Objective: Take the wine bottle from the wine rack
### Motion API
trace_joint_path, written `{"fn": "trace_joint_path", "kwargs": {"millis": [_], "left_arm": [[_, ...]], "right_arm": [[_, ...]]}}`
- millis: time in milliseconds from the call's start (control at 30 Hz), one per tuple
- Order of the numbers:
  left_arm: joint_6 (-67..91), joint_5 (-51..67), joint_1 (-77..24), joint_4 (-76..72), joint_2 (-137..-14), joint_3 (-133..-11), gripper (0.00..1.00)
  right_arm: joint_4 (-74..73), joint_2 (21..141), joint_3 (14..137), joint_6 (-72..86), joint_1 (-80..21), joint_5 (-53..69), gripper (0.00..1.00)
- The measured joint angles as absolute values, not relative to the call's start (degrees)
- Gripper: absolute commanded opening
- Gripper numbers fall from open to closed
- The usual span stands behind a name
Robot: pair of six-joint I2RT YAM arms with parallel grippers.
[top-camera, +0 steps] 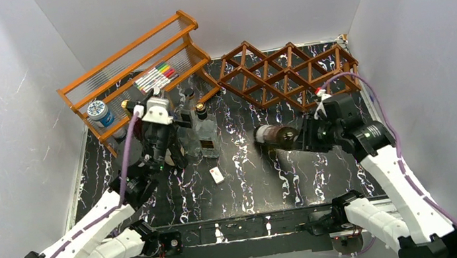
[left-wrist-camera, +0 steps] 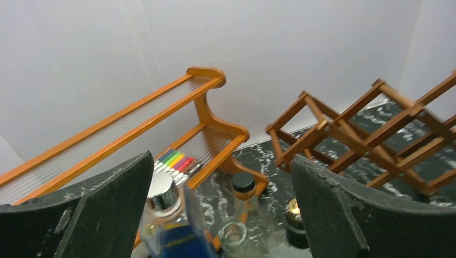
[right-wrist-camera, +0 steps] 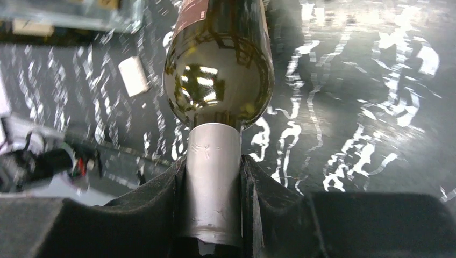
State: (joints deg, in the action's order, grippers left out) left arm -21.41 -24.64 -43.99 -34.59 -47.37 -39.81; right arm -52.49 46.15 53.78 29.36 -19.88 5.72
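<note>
The dark wine bottle hangs tilted above the table, clear of the dark reddish-brown lattice wine rack at the back right. My right gripper is shut on its silver-foiled neck, with the dark glass body pointing away from the camera. My left gripper is open and empty, above a group of standing bottles. In the left wrist view its fingers flank a blue-labelled bottle with a silver cap. The rack also shows there.
An orange tiered shelf with clear slats stands at the back left and holds coloured markers and a white jar. A clear square bottle stands mid-table. A small white block lies near the front. White walls enclose the table.
</note>
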Motion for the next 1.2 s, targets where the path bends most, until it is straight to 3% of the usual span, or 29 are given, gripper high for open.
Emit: {"fn": "trace_joint_path", "kwargs": {"millis": [300,567,667,800,1000,1200], "left_arm": [[-0.10,-14.74,-43.99,-10.61,-50.74,-57.76,0.98],[13.32,6.02,-44.21,0.32,-56.40,-60.71,0.98],[15.92,12.23,-48.64,4.38,-62.26,-61.10,0.98],[5.67,4.01,-66.15,16.25,-79.37,-76.23,0.98],[-4.69,1.52,-67.44,22.52,-90.94,-80.99,0.98],[-9.28,-0.78,-67.81,22.96,-93.45,-81.08,0.98]], "right_arm": [[-51.42,55.16,57.65,19.49,-20.08,25.67,0.00],[-52.71,58.15,60.20,15.09,-20.71,29.76,0.00],[-52.84,58.26,60.20,14.57,-20.99,30.20,0.00],[-53.04,57.82,60.16,14.17,-21.47,30.26,0.00],[-53.63,56.36,60.12,13.91,-22.26,30.30,0.00],[-54.08,56.05,60.10,13.78,-23.44,30.37,0.00]]}}
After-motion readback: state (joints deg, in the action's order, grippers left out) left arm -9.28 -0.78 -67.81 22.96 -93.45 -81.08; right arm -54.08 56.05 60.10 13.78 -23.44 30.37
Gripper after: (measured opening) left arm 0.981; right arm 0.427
